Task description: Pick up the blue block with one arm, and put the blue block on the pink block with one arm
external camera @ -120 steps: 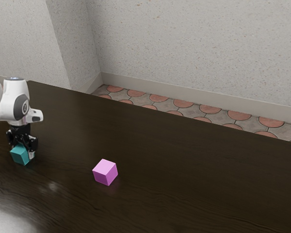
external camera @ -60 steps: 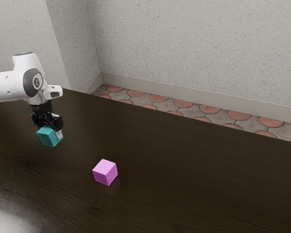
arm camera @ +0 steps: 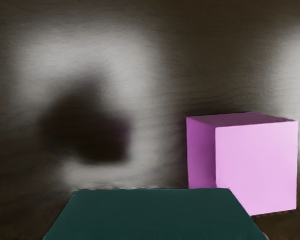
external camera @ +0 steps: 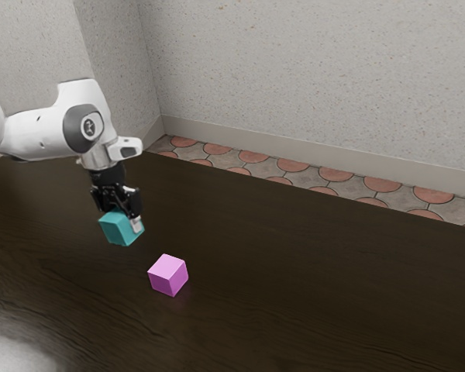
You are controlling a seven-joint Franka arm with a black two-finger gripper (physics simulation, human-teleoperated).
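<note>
Blue block (external camera: 121, 229), one; pink block (external camera: 168, 274), one

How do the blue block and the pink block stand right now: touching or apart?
Apart. In the exterior view the hand holds the blue block off the table, and a strip of dark tabletop shows between it and the pink block.

The gripper (external camera: 124, 219) hangs above the table (external camera: 310, 256) with the carried block (external camera: 120, 229) between its jaws, clear of the tabletop, while the other block (external camera: 168, 275) stands on the table lower than the jaws, near them toward the exterior view's right, not touching the carried block.
</note>
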